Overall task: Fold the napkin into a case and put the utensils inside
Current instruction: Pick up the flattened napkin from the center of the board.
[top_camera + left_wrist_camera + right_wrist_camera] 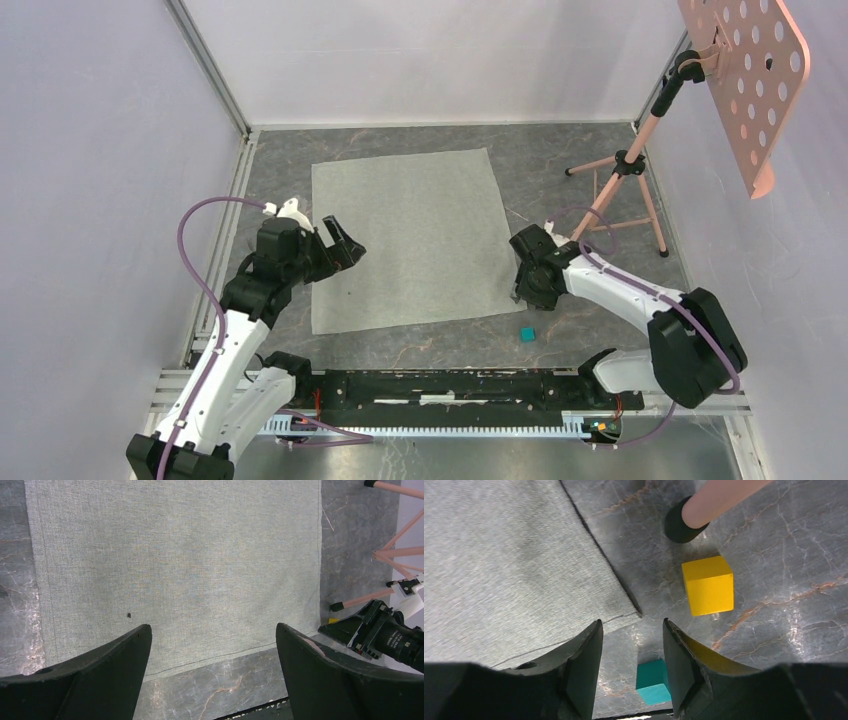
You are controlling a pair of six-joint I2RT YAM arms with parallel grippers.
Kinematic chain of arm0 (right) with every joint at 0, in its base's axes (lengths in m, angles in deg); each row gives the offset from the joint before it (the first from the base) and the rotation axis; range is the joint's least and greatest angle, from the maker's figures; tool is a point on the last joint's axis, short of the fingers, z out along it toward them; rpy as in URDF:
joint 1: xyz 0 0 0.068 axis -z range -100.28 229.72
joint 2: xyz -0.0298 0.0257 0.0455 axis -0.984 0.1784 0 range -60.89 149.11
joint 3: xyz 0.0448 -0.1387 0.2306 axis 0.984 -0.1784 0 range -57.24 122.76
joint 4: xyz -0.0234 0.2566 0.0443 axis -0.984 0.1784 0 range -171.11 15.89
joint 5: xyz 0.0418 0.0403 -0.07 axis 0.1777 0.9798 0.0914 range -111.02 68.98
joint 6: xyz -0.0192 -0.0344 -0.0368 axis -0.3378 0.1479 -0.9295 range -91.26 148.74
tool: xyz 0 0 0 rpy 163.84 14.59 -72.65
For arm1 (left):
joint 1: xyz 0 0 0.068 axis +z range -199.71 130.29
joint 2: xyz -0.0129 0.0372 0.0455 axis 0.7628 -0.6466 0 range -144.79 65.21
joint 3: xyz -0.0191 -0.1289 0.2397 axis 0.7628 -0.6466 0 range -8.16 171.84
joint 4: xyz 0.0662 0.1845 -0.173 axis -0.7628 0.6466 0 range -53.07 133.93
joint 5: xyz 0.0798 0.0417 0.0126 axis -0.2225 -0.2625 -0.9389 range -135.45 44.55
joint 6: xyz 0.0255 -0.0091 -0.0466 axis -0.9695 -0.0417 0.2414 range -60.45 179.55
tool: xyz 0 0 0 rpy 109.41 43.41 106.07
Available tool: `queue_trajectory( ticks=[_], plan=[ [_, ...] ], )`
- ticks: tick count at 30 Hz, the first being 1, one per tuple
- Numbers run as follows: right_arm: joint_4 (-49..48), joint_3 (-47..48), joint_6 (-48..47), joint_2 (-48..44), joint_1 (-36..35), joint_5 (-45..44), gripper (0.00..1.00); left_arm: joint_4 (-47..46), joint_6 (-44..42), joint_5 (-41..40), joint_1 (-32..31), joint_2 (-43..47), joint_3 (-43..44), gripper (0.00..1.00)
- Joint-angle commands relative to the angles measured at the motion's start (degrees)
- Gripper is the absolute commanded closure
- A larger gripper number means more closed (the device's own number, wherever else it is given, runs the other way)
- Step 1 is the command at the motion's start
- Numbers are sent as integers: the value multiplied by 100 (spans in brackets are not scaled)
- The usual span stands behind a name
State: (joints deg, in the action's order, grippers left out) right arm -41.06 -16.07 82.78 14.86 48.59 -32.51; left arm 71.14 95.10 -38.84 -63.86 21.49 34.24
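Beside napkin (405, 240) corner, right jaws part-spread, left jaws wide apart over opposite edge

We see a teal cube (526, 334) on the grey marbled tabletop (420, 345) at five o'clock, a yellow cube (707, 585) near it beside a foot of the pink tripod (622, 175), which carries a perforated panel (748, 70) at two o'clock.

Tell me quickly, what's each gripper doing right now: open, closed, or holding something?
Left gripper: wide open, holding nothing, at the napkin edge.
Right gripper: partly open, holding nothing, just short of the napkin's corner.
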Motion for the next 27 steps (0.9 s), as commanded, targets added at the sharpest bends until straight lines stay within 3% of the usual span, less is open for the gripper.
queue_trajectory(
  ticks=[1,20,26,27],
  plan=[
    [290,318,236,279,-49,-195,46,-39,-325,113,27,12,126,0],
    [132,363,405,1046,-217,-268,50,120,-532,-85,27,51,221,0],
    [-218,-20,526,1098,-213,-334,63,302,-458,-110,27,36,322,0],
    [-282,-78,564,1064,-217,-398,69,300,-442,-92,27,31,315,0]
  ],
)
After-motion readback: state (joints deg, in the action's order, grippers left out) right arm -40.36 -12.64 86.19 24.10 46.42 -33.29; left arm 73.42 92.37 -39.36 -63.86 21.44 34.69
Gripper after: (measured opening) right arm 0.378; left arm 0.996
